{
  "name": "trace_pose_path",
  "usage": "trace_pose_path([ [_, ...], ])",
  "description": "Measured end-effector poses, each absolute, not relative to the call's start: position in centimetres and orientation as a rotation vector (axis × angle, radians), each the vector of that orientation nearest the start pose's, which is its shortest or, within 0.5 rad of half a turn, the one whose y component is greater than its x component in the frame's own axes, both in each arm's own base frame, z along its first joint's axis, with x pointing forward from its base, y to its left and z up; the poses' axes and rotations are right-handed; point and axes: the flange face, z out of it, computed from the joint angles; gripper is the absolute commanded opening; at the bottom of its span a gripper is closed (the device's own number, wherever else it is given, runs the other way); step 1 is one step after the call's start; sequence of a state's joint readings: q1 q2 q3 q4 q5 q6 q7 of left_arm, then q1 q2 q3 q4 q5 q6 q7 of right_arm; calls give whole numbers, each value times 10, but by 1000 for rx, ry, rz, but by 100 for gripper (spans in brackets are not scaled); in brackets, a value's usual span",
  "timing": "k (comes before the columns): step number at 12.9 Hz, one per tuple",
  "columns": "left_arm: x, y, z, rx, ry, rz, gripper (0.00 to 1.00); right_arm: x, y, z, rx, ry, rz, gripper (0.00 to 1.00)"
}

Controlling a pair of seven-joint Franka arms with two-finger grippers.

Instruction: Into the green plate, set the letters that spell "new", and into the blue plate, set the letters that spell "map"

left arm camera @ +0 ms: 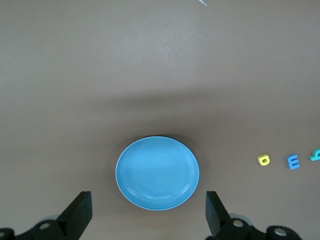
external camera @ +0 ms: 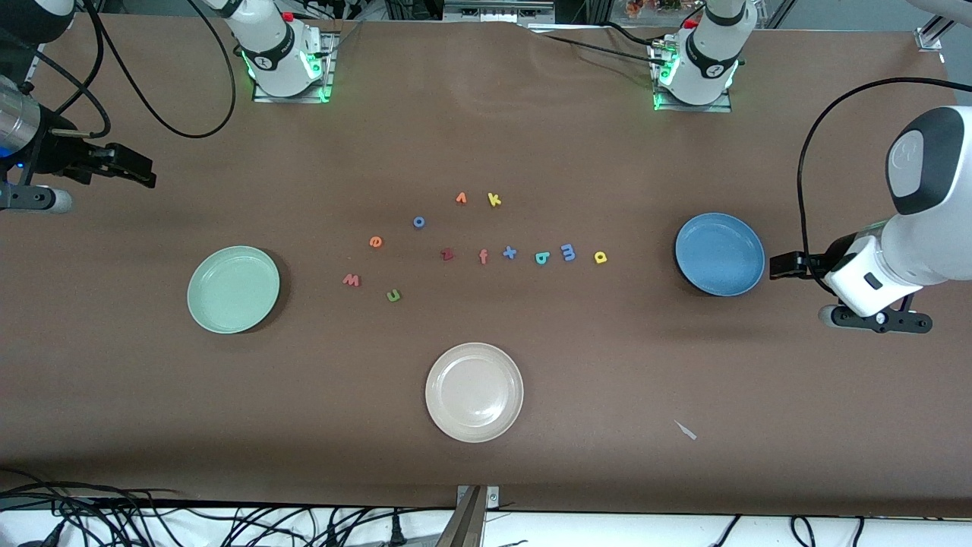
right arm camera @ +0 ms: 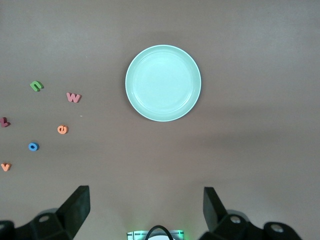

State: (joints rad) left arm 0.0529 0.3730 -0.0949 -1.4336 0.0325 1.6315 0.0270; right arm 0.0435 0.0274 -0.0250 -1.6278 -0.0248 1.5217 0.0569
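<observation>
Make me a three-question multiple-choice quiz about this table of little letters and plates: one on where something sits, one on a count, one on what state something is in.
1. Which plate lies nearest the front camera?
A. green plate
B. blue plate
C. cream-white plate

2. How many plates are on the table?
A. two
B. three
C. four

3. What is in the green plate right now?
A. nothing
B. the "w"
C. three letters

Answers:
1. C: the cream-white plate sits lowest in the front view, below the green plate and the blue plate.
2. B: those three plates are the only ones in view.
3. A: its inside is bare; the salmon-red "w", olive-green "n" and orange "e" all lie on the table beside it.
</observation>
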Motion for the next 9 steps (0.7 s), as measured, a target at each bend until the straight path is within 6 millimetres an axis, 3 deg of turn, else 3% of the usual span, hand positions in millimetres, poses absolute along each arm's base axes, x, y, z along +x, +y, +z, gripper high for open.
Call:
trace_pose_path([
  [9,652,-22,466,-3127,90,277,100,554,8,579,-3165,60,211,100],
])
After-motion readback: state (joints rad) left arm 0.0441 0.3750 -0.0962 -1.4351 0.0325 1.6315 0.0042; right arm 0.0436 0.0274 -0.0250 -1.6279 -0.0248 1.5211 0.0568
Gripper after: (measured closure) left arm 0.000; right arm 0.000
